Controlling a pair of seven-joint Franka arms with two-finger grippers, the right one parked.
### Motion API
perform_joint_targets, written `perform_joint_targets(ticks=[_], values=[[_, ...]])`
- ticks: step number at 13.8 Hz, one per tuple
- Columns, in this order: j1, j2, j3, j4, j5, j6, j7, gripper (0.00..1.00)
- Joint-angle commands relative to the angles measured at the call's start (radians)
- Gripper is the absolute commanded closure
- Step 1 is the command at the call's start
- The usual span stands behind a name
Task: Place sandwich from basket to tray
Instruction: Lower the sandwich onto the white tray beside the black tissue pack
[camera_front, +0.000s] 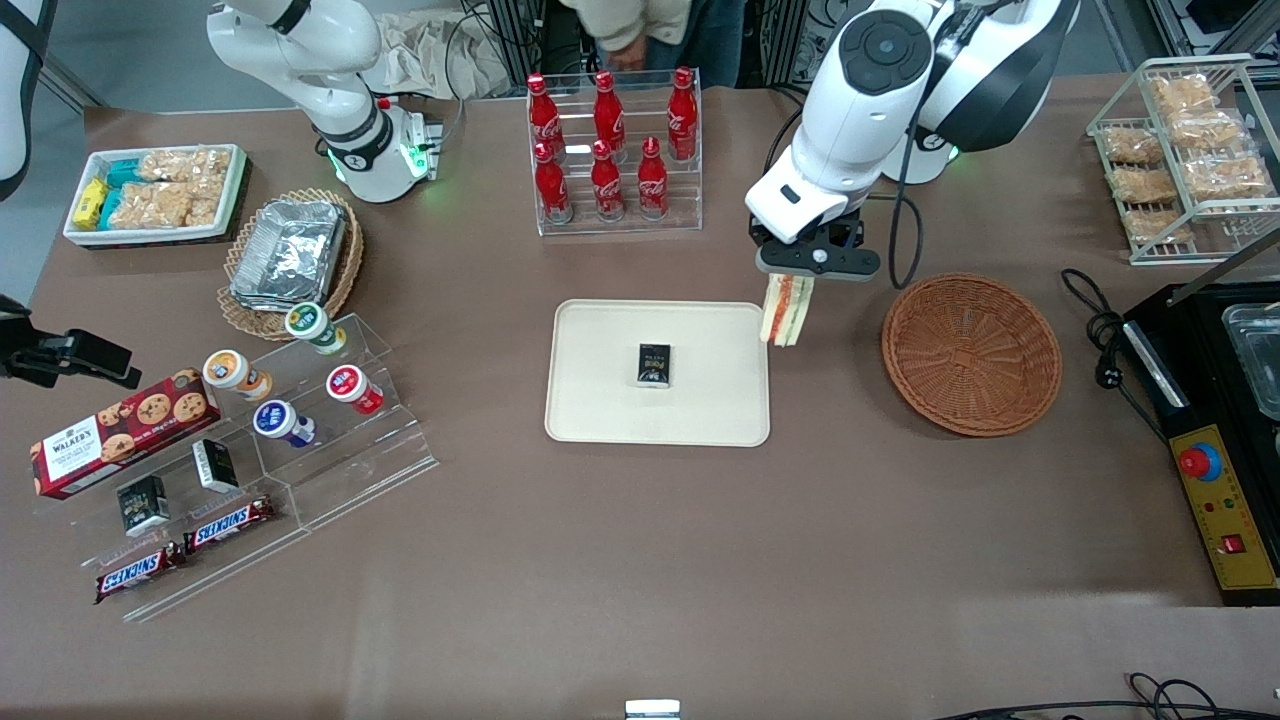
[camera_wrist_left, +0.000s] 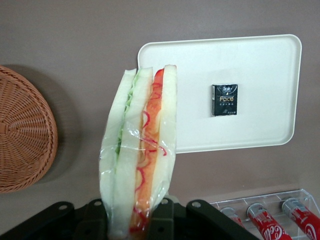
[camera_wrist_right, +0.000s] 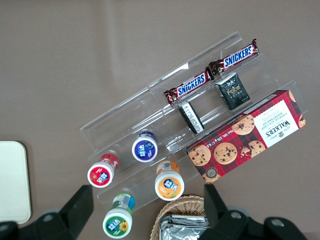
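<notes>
Left gripper (camera_front: 806, 272) hangs above the table between the tray (camera_front: 600, 415) and the reddish-brown wicker basket (camera_front: 972, 353), over the tray's corner at about 2 o'clock from the tray's centre in the front view. Fingers (camera_wrist_left: 161, 220) are clamped on the sandwich (camera_front: 786, 310), which hangs point-down from them, clear of the table. Wrist view: sandwich (camera_wrist_left: 139, 160) is wrapped in clear film; white bread outside, green layer on one side, orange-pink layer on the other.

Basket holds nothing; it sits at roughly 3 o'clock from the tray, well apart from it. In the wrist view the basket (camera_wrist_left: 22, 135) and tray (camera_wrist_left: 260, 65) flank the sandwich.

Tray carries one small black box (camera_front: 655, 364), label "Face" readable in the wrist view (camera_wrist_left: 224, 99), near the tray's middle.

At 12 o'clock from the tray: clear stepped rack with six red cola bottles (camera_front: 607, 140). Toward the parked arm's end: tan basket with foil containers (camera_front: 290, 250), and an acrylic stand with yoghurt cups (camera_front: 340, 385).
</notes>
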Motion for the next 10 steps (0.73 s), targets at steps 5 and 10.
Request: perform_joint_targets(ticks=[5,10], values=[[-0.007,0.155,-0.026,-0.238,0.018,0.377,-0.136,1.00],[-0.011,0.320,-0.025,-0.240,0.094,0.528,-0.150,1.00]])
